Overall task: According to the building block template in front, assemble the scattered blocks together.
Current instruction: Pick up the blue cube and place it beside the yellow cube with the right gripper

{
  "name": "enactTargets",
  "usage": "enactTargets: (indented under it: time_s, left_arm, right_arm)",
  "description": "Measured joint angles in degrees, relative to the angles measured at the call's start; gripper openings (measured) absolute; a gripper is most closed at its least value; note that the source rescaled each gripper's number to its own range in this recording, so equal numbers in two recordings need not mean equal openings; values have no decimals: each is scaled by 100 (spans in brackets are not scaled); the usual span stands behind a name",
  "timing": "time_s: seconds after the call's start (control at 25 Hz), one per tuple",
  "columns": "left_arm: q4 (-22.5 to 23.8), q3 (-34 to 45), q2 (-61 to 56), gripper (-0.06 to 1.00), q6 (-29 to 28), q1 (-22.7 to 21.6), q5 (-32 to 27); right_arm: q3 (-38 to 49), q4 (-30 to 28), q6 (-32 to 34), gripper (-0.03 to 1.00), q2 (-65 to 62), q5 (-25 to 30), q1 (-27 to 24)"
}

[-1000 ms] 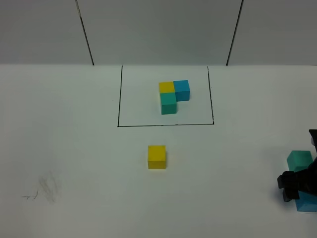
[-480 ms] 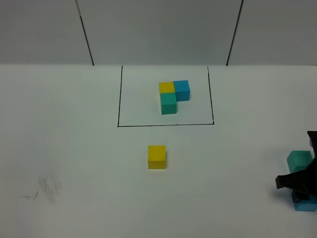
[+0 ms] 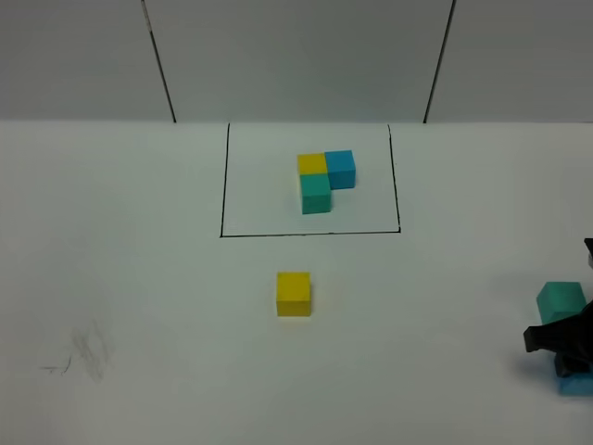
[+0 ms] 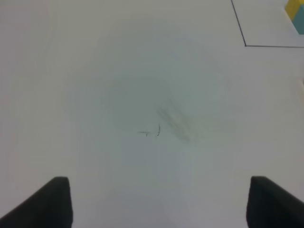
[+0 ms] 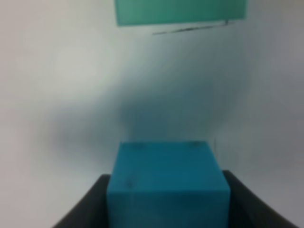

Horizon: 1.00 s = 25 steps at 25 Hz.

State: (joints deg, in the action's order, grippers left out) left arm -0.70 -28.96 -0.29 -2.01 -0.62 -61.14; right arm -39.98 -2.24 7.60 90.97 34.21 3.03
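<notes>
The building block template (image 3: 324, 181), a yellow, blue and teal L, sits inside a black drawn rectangle at the back centre. Of the scattered blocks, the yellow cube (image 3: 294, 293) lies alone in front of the rectangle. The teal cube (image 3: 561, 301) and the blue cube (image 3: 576, 384) are at the far right edge. My right gripper (image 3: 565, 360) is down over the blue cube (image 5: 167, 180), its dark fingers (image 5: 90, 206) pressed to both sides; the teal cube (image 5: 180, 10) lies just ahead. My left gripper (image 4: 159, 204) hovers open over bare table.
Faint pencil smudges (image 3: 85, 352) mark the white table at the front left, under the left wrist camera (image 4: 171, 124). A corner of the black frame (image 4: 244, 43) and the template's edge (image 4: 297, 14) show in that view. A grey wall with dark seams stands behind.
The right gripper's fingers have closed in on the blue cube at the right edge. The left arm and the other cubes have not moved.
</notes>
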Motion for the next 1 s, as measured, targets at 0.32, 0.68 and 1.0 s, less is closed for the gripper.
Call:
enactTargets:
  time_s: [0.32, 0.68, 1.0]
  left_arm:
    - [0, 0, 0, 75, 0, 0, 0]
    - [0, 0, 0, 75, 0, 0, 0]
    - [0, 0, 0, 75, -6, 0, 0]
  right_arm:
    - [-346, 309, -1762, 24, -556, 351, 857]
    - [-1637, 435, -4210, 24, -9, 905, 1927]
    - [-2853, 352, -5240, 24, 1076, 1378, 2632]
